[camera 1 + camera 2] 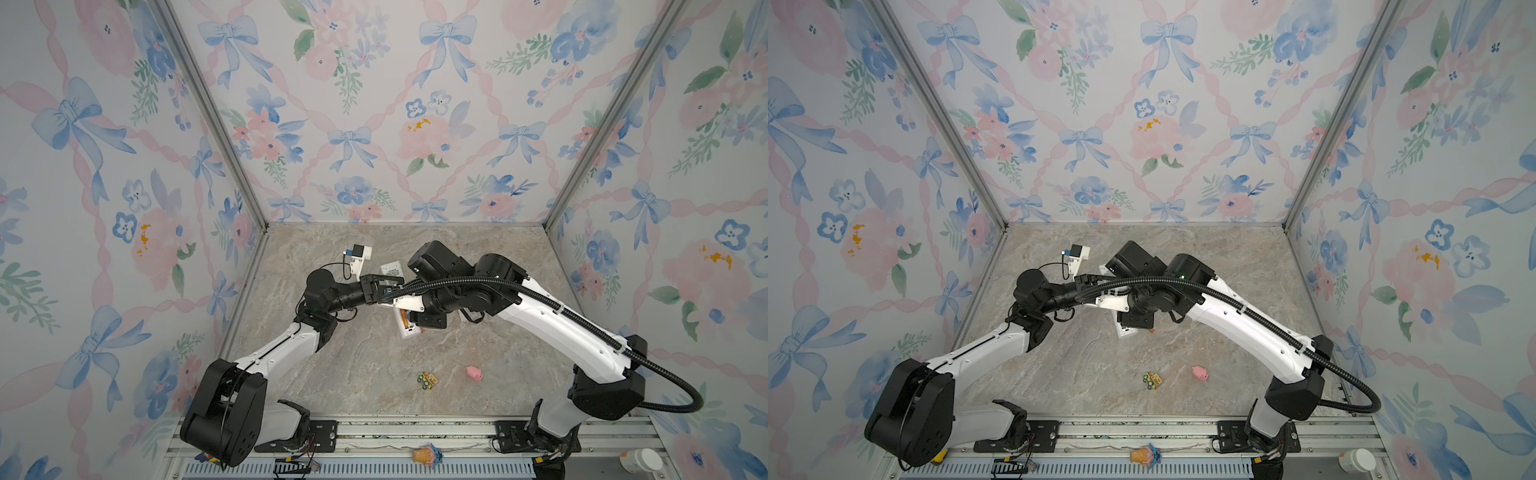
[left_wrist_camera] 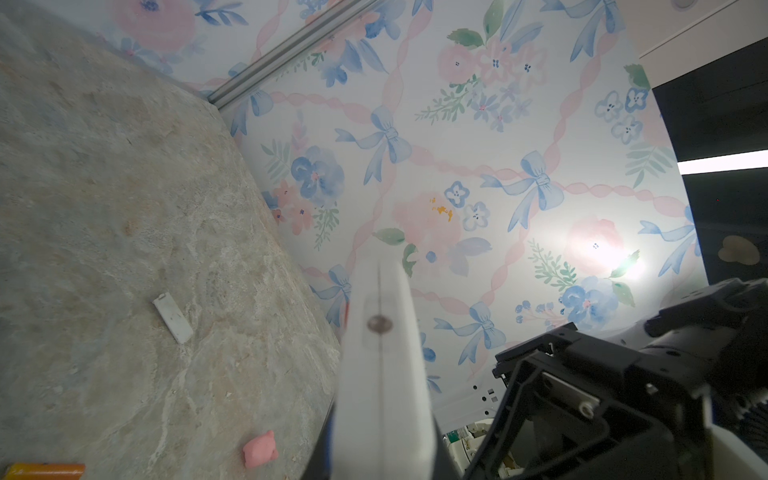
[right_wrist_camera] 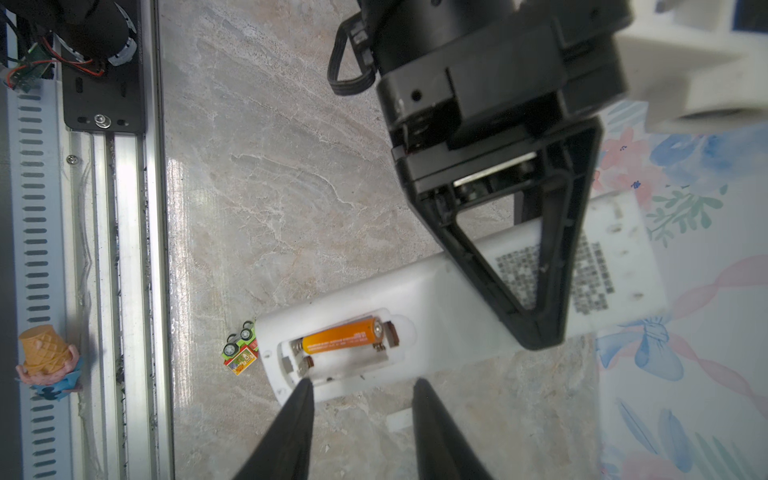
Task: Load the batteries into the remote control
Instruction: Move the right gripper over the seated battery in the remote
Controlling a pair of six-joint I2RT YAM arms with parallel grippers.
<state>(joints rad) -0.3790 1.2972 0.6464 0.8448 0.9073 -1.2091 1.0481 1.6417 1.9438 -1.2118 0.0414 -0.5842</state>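
My left gripper (image 1: 394, 286) is shut on the middle of the white remote control (image 1: 405, 330) and holds it back-up above the table. The right wrist view shows the remote control (image 3: 449, 291) with its battery bay uncovered. One orange battery (image 3: 340, 338) lies in the far slot; the near slot is bare. My right gripper (image 3: 362, 384) hangs at the bay's near edge, its fingers apart with nothing between them. In a top view a small orange bit (image 1: 420, 330) peeks out beside the right gripper; it is another battery, on the table. The left wrist view sees the remote control (image 2: 380, 374) edge-on.
A small white cover piece (image 2: 172, 318) lies on the marble table. A pink pig toy (image 1: 473, 372) and a green toy car (image 1: 428, 380) sit nearer the front. An ice-cream toy (image 1: 427, 455) and a white jar (image 1: 640, 459) rest by the front rail.
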